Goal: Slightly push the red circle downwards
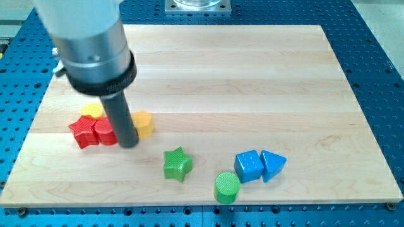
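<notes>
The red circle (pixel 104 132) lies at the view's left on the wooden board (pixel 252 75), pressed between a red star-like block (pixel 82 131) on its left and my rod on its right. My tip (pixel 128 144) rests on the board right beside the red circle's right edge, slightly below its middle. A yellow block (pixel 93 111) sits just above the red circle, partly hidden by the rod. Another yellow block (pixel 144 124) sits just right of the rod.
A green star (pixel 177 164) lies below and right of the tip. A green circle (pixel 227 187) sits near the board's bottom edge. A blue cube (pixel 249 166) and a blue triangle (pixel 273 165) touch each other at the lower right.
</notes>
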